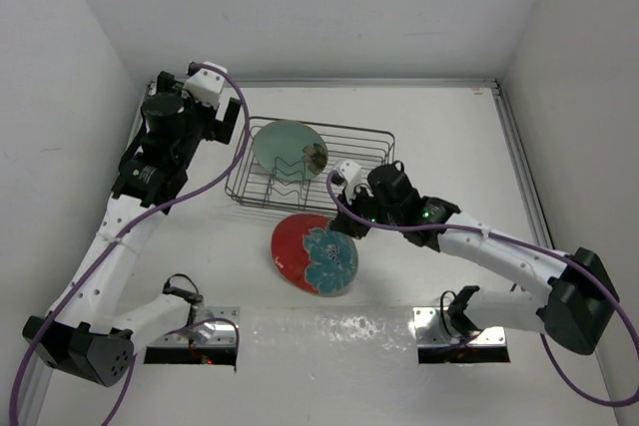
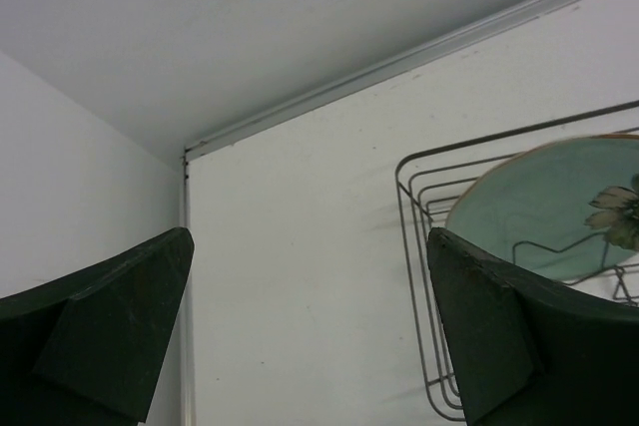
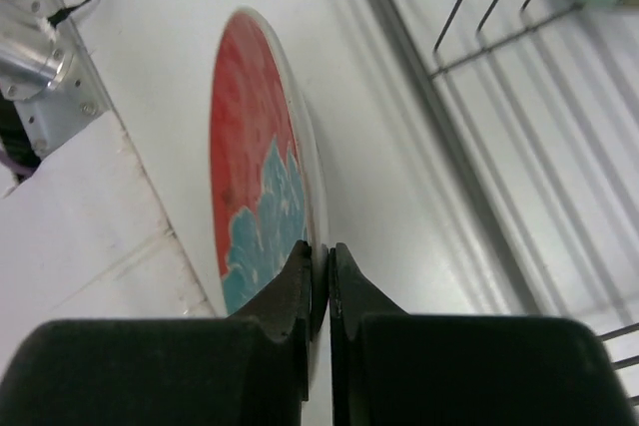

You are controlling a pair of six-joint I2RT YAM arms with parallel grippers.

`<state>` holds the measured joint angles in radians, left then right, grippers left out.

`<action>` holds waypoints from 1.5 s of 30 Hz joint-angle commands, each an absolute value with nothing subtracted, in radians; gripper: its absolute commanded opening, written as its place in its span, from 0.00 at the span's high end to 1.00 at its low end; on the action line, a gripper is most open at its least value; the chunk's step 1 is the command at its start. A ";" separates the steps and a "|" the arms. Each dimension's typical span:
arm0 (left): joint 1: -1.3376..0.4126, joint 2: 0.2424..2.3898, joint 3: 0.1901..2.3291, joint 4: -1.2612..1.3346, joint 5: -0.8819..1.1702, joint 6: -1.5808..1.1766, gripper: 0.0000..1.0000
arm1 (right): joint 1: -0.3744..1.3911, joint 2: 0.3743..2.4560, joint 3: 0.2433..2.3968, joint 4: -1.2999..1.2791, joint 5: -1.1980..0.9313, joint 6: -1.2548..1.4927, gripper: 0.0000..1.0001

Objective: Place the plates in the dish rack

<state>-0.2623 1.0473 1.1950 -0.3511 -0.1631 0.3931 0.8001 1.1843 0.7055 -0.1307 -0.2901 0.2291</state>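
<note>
1. The rectangular dark wire dish rack [image 1: 371,135] stands on the white table [image 1: 449,127], toward 12 o'clock in the top view.
2. The pale mint green round plate [image 1: 283,145], with a small dark flower near its rim, sits inside the rack at its 9 o'clock end. It leans among the zigzag wire dividers [image 1: 290,175].
3. The red round plate with the teal-blue flower pattern [image 1: 298,246] is outside the rack, just beside the rack's near rail at 6 o'clock from it.
4. The right gripper [image 1: 346,224] is clamped on the red plate's rim, at about 1 o'clock on the plate. In the right wrist view its fingers [image 3: 290,286] pinch the rim, one on the patterned face and one on the back.
5. The red plate is tilted. Whether its far edge touches the table cannot be told.
6. The left gripper [image 1: 232,125] hangs at 9 o'clock of the rack, jaws spread wide and holding nothing.
</note>
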 commanded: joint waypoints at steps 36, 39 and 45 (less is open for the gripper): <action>-0.258 1.104 1.183 -0.236 -0.399 0.477 0.00 | 0.805 1.574 1.690 -0.256 -0.129 -0.409 1.00; -0.255 1.115 1.193 -0.238 -0.420 0.476 0.00 | 0.805 1.647 1.797 -0.267 -0.094 -0.498 1.00; -0.244 1.141 1.200 -0.226 -0.416 0.479 0.00 | 0.801 1.746 1.865 -0.270 -0.058 -0.607 1.00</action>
<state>-0.2550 1.1366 1.1587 -0.2699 -0.4000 0.4747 0.8001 1.7676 1.7741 -0.4049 -0.0818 -0.5014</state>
